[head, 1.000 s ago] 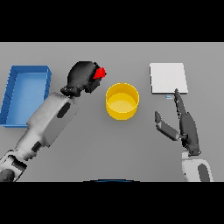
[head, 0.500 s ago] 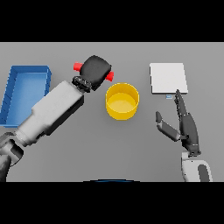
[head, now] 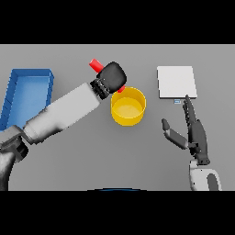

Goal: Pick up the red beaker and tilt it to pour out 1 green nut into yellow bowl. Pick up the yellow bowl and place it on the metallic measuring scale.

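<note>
The red beaker (head: 95,64) is gripped in the closed left robot hand (head: 112,78) and tilted over the far-left rim of the yellow bowl (head: 129,107), pouring judged underway; the right robot hand (head: 195,133), held open near the metallic measuring scale (head: 176,81), is needed next for the bowl.

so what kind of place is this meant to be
Probably a lab-style weighing bench: a flat measuring scale sits on a grey table, with a red beaker held by the left hand near a yellow bowl.
</note>
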Action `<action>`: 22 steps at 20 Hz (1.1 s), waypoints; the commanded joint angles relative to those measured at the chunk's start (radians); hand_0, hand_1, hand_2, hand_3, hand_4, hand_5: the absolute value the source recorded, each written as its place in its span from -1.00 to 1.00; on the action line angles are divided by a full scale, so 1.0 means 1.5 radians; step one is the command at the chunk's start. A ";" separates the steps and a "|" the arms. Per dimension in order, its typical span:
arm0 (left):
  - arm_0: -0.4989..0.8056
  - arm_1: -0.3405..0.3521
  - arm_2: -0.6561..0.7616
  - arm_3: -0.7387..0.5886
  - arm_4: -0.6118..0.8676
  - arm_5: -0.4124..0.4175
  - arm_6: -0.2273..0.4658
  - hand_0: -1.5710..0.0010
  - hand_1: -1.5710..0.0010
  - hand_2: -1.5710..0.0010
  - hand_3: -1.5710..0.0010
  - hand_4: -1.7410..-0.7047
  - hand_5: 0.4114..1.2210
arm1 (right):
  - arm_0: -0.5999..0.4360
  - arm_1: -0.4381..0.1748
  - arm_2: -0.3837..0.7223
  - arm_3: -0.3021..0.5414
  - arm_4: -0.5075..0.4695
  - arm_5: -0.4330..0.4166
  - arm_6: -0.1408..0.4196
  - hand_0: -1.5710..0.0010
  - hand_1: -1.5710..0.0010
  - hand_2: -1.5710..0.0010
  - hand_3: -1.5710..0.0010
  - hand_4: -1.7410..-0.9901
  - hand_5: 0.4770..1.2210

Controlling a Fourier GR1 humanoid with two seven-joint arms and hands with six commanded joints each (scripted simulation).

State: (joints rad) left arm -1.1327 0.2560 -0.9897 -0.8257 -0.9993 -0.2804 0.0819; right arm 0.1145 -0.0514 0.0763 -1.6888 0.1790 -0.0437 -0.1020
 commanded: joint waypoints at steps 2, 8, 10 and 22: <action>-0.017 0.001 -0.032 0.010 -0.020 -0.007 -0.015 -1.00 -1.00 -1.00 -0.97 -0.99 1.00 | 0.005 0.001 0.004 -0.004 0.012 -0.009 -0.002 1.00 1.00 1.00 1.00 0.21 -0.60; -0.076 -0.021 -0.096 0.057 -0.056 -0.012 -0.041 -1.00 -1.00 -1.00 -0.99 -0.99 1.00 | -0.007 0.006 0.006 0.007 0.027 -0.021 0.018 1.00 1.00 1.00 1.00 0.28 -0.71; -0.102 -0.033 -0.119 0.086 -0.068 -0.022 -0.052 -1.00 -1.00 -1.00 -0.99 -0.99 1.00 | -0.005 0.003 0.009 0.011 0.045 -0.031 0.018 1.00 1.00 1.00 1.00 0.34 -0.72; -0.212 -0.010 -0.189 0.114 -0.079 0.004 -0.135 -1.00 -1.00 -1.00 -1.00 -0.98 1.00 | -0.004 0.000 0.011 0.008 0.052 -0.034 0.002 1.00 1.00 1.00 1.00 0.42 -0.69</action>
State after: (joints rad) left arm -1.4523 0.2421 -1.2722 -0.6544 -1.1169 -0.2761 -0.1193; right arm 0.1085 -0.0511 0.0925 -1.6774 0.2569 -0.0947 -0.0976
